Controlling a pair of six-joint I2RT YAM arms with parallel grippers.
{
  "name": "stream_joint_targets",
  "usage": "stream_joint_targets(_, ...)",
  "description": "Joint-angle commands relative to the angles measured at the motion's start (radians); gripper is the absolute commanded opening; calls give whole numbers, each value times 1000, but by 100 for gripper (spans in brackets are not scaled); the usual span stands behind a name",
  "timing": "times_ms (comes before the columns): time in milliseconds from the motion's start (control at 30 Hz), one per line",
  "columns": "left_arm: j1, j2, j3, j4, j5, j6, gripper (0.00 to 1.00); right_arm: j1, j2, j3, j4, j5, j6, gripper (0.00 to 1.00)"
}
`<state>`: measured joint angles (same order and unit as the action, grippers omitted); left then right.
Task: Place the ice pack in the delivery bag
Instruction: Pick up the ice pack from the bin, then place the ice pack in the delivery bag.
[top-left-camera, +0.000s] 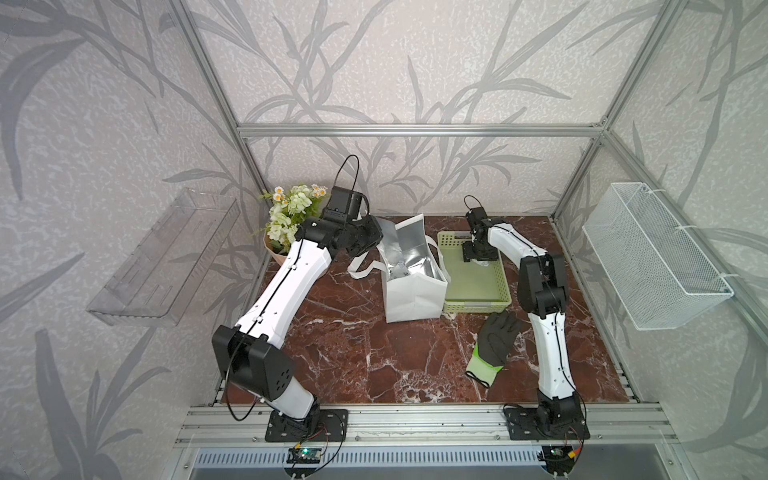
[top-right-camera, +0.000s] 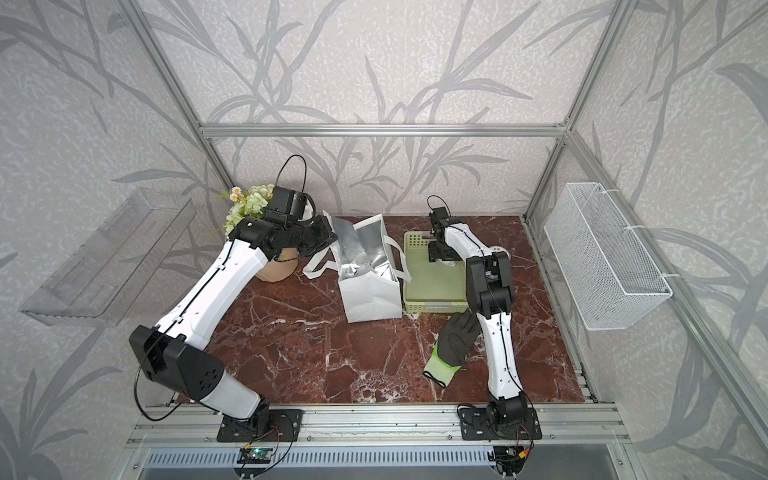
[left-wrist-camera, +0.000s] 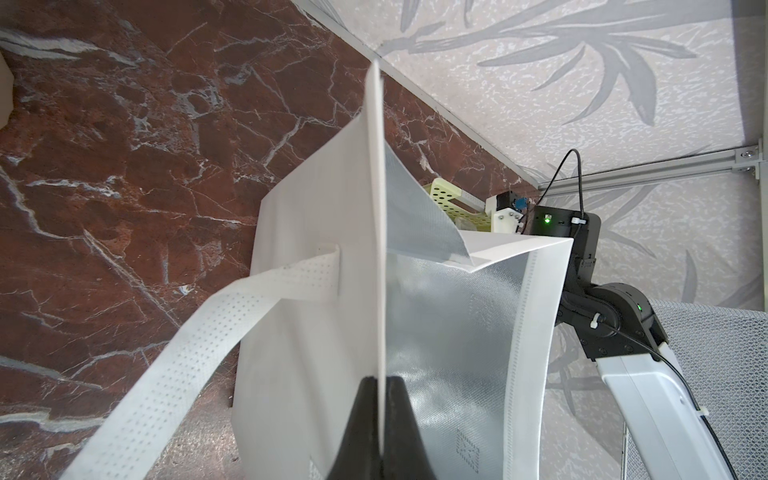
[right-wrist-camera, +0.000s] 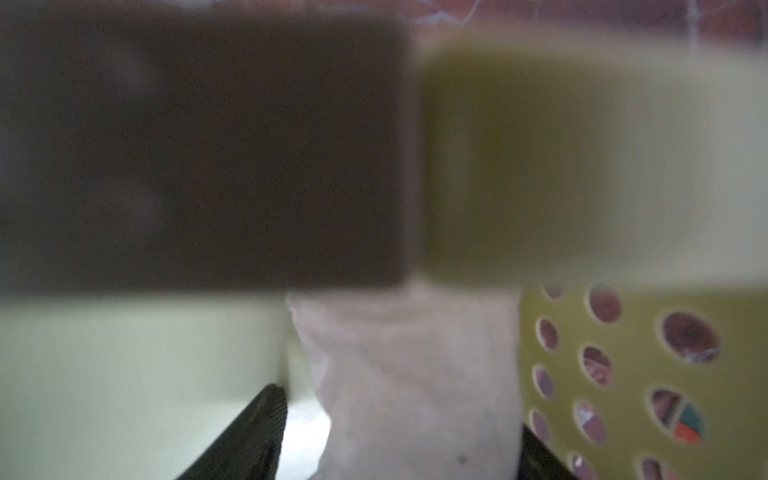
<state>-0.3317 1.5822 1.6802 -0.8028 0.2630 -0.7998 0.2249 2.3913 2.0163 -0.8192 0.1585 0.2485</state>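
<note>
The white delivery bag (top-left-camera: 411, 291) (top-right-camera: 370, 299) stands open at mid-table, its silver lining showing. My left gripper (left-wrist-camera: 380, 386) is shut on the bag's upper rim (left-wrist-camera: 376, 208), holding that wall up. My right gripper (top-left-camera: 478, 255) (top-right-camera: 442, 255) reaches down into the green basket (top-left-camera: 478, 305). In the right wrist view the pale, whitish ice pack (right-wrist-camera: 415, 374) lies between its two black fingers (right-wrist-camera: 249, 436). One finger stands a little off the pack, and the other is at its edge. The jaws are open around it.
A black glove with a green cuff (top-left-camera: 494, 345) lies in front of the basket beside the right arm. A flower pot (top-left-camera: 291, 216) stands behind the left arm. A white wire basket (top-left-camera: 652, 257) hangs on the right wall, and a clear shelf (top-left-camera: 162, 257) on the left.
</note>
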Motion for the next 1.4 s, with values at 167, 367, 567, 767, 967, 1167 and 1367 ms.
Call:
stream_joint_targets(167,3,-46,-4,-3,-11,22,0,-4,-111,-76,39,-58,5,51)
stream_joint_targets(367,3,-33,25,-29,16,45,0,24,-372,-234,79,-110,-16,47)
stream_joint_targets(567,3,-23,41,-47,25,61,0,126,-652,-304,88,-165,-29,47)
stream_joint_targets(767,5,-12,53,-45,38,63,0,303,-753,-204,85,-164,-53,47)
stream_joint_targets(967,5,-5,59,-43,42,72,0,446,-653,-52,42,-154,-75,47)
stream_joint_targets(1167,5,3,61,-38,46,79,0,502,-525,37,-13,-183,-69,51)
stream_joint_targets(1367,6,7,70,-42,44,89,0,510,-462,155,-117,-180,-78,84)
